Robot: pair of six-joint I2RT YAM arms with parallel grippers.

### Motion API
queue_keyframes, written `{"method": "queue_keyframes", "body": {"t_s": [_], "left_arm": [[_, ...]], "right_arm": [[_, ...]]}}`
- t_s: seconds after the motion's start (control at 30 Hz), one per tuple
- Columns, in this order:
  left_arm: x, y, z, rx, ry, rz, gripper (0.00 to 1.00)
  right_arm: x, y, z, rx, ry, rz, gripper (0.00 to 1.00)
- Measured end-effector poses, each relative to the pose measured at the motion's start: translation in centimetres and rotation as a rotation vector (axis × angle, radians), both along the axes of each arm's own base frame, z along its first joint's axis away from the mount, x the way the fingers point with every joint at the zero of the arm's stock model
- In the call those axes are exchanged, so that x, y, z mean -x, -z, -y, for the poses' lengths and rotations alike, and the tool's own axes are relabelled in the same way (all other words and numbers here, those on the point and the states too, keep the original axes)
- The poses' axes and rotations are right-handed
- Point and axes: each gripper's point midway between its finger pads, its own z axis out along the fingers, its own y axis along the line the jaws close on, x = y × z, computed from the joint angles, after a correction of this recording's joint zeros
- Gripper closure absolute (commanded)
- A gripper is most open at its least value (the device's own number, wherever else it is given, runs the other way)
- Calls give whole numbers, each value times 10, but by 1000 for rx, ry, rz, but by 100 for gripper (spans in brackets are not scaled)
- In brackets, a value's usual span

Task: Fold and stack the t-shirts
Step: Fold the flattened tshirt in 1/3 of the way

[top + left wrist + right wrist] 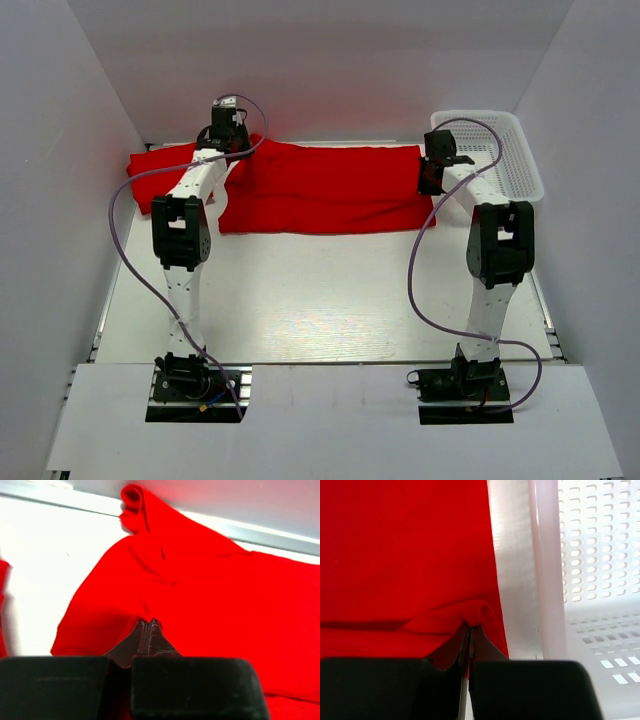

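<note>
A red t-shirt [325, 188] lies spread as a wide band across the far middle of the table. My left gripper [232, 150] is shut on its left end, and the cloth [200, 590] bunches at the fingertips [155, 626]. My right gripper [432, 180] is shut on its right edge, where a fold of red cloth [410, 555] rises at the fingertips [476, 629]. A second red t-shirt [158, 172] lies at the far left, partly behind my left arm.
A white plastic lattice basket [515, 160] stands at the far right, close to my right gripper; its wall [547, 570] shows in the right wrist view. White walls close in the table on the left, back and right.
</note>
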Motion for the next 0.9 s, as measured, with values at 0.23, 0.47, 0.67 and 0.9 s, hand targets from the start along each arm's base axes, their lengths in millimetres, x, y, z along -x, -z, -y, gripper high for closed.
{"method": "queue_keyframes", "body": {"t_s": [0.23,0.47,0.67,0.9], "left_arm": [[-11,-10,-8,-23,-21,49,100],[-22,-24,-5,-29,14,104,43],[-21,-22,-8,-37,-2,86,0],[-15,-21,-12,-53,-10,54,0]], "right_arm": [[-2,12,2,1,6,-21,99],[-3,16,1,-7,12,-30,68],[-12,3,-13,-64,-43,1,10],[-9,-20,-41,-171,-174,32,10]]}}
